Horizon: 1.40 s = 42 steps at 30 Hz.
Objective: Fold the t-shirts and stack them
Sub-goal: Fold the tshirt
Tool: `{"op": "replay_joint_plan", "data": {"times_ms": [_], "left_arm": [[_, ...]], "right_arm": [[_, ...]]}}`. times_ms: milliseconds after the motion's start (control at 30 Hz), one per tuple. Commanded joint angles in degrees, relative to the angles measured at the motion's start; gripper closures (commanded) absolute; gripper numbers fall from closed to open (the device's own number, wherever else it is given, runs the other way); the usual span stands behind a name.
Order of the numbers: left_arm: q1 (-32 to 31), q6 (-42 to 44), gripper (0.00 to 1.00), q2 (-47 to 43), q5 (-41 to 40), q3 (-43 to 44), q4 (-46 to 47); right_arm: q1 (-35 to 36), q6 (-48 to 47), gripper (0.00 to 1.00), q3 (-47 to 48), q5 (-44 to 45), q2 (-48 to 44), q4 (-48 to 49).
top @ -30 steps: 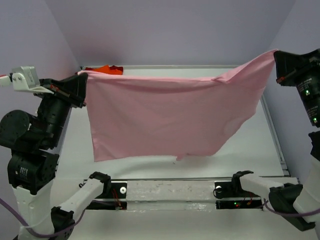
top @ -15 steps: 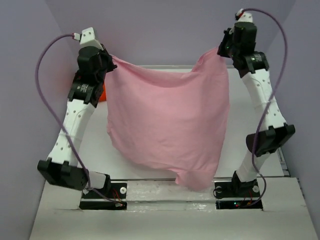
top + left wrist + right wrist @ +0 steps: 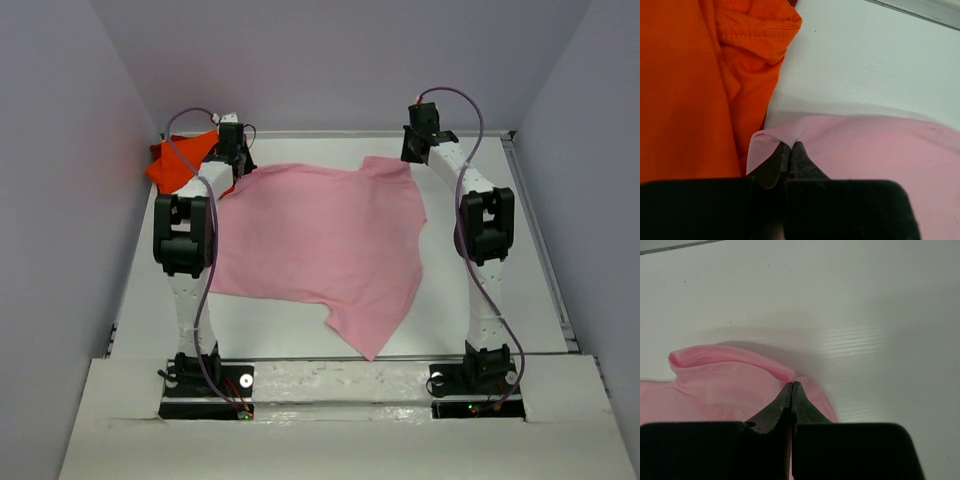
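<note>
Half a second ago the light pink t-shirt hung in the air between the raised arms; now it lies spread on the white table, both arms stretched forward and low. The left gripper is clenched on its far left corner, just beside the orange t-shirt (bunched at the table's far left), and the right gripper pinches the far right corner. Three shirts show, one pink, one orange and one dark red, and two grippers.
</note>
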Motion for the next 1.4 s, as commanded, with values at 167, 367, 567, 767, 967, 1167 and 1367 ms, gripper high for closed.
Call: {"op": "replay_joint_plan", "data": {"times_ms": [167,367,567,767,967,1167,1367], "left_arm": [[0.4,1.5,1.00,5.9,3.5,12.1,1.3],[1.6,0.6,1.00,3.2,2.1,8.7,-0.4],[1.8,-0.9,1.00,-4.1,2.6,2.5,0.3],[2.0,-0.7,1.00,-9.7,0.7,-6.1,1.1],[2.3,0.0,1.00,-15.1,-0.5,-13.2,2.7],[2.4,-0.2,1.00,-16.5,-1.2,-16.1,1.7],[2.3,0.7,1.00,-16.8,-4.1,-19.6,2.0]], "right_arm": [[-1.0,-1.7,1.00,1.8,0.4,0.2,7.7],[-1.0,0.6,1.00,-11.5,-2.3,-9.5,12.0],[-1.0,2.1,1.00,-23.5,-3.0,-19.2,13.3],[-1.0,4.7,1.00,-35.0,-3.3,-28.4,13.4],[-1.0,6.2,1.00,-42.8,-2.8,-35.4,12.1],[-1.0,7.3,1.00,-47.5,-4.3,-39.1,11.3],[-1.0,7.3,1.00,-52.2,-6.7,-41.4,10.3]]}}
